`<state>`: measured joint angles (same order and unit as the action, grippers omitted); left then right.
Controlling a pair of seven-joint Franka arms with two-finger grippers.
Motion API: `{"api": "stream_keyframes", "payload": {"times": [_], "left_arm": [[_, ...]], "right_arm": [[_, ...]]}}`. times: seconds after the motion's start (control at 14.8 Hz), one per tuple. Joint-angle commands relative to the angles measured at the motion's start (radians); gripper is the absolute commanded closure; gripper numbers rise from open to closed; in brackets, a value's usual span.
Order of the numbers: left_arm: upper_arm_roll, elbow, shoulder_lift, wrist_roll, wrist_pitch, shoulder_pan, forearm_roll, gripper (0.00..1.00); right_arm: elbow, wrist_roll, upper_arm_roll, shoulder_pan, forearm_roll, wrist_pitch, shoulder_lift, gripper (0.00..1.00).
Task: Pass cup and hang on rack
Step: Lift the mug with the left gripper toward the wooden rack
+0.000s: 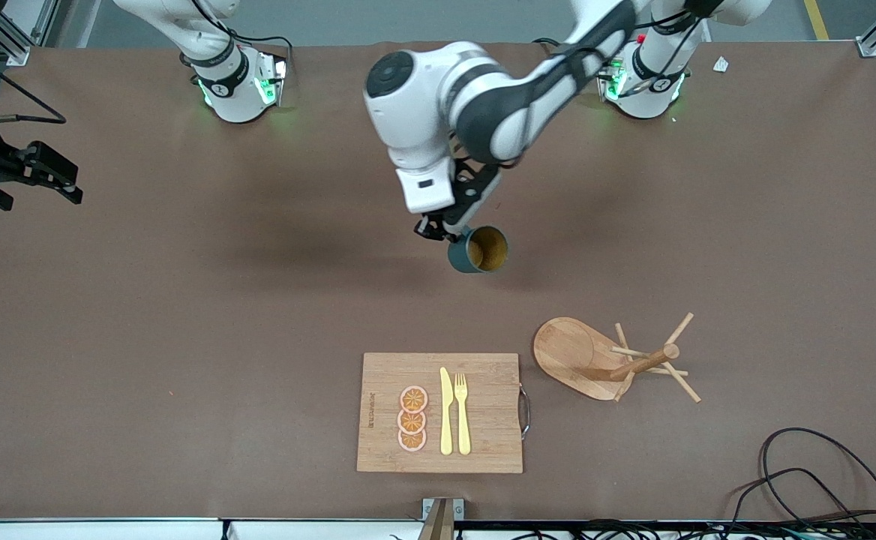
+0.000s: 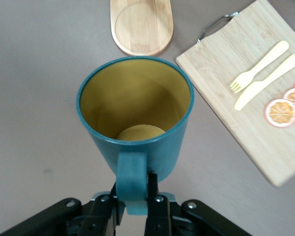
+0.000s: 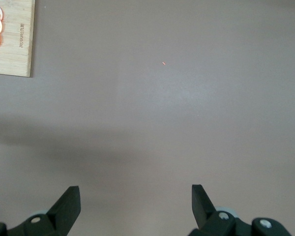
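Note:
The teal-green cup [image 1: 479, 249] with a mustard-yellow inside hangs in the air over the middle of the table, roughly upright with its mouth toward the front camera. My left gripper [image 1: 438, 229] is shut on its loop handle [image 2: 132, 179]; the cup's open mouth [image 2: 135, 108] fills the left wrist view. The wooden rack [image 1: 610, 360], with an oval base, thick post and thin pegs, stands nearer the front camera, toward the left arm's end. Its base [image 2: 141, 24] shows in the left wrist view. My right gripper [image 1: 37, 187] is open and empty over the table's right arm's end, also seen in its wrist view [image 3: 135, 196].
A wooden cutting board [image 1: 439, 412] with a metal handle lies beside the rack, near the front edge, and carries orange slices [image 1: 412, 418], a yellow knife [image 1: 446, 411] and a fork [image 1: 462, 412]. Black cables [image 1: 820, 480] lie at the front corner by the left arm's end.

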<state>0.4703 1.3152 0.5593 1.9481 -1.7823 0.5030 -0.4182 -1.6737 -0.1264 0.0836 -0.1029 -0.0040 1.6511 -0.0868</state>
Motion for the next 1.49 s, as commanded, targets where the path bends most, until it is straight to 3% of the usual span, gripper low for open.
{"api": "stream_keyframes", "payload": {"times": [0.0,0.47,0.74,1.15,1.42], "left_arm": [[0.01,0.039,-0.079,-0.096,-0.077,-0.113,0.201,0.88],[0.008,0.044,-0.122,-0.369,-0.225,-0.326,0.692,0.9],[0.005,0.061,-0.113,-0.599,-0.241,-0.434,0.976,0.9],[0.005,0.176,-0.104,-0.911,-0.243,-0.582,1.232,0.9],[0.005,0.21,-0.07,-1.077,-0.2,-0.682,1.306,0.9]], "right_arm": [[-0.003,-0.009,-0.001,-0.001,0.012,-0.005,-0.017,0.0],[-0.003,-0.009,-0.001,-0.001,0.012,-0.005,-0.017,0.0],[-0.003,-0.007,-0.001,-0.001,0.012,-0.005,-0.017,0.0],[0.002,0.001,0.001,0.0,0.012,-0.005,-0.017,0.0],[0.008,0.004,0.001,0.002,0.012,-0.005,-0.017,0.0]]}}
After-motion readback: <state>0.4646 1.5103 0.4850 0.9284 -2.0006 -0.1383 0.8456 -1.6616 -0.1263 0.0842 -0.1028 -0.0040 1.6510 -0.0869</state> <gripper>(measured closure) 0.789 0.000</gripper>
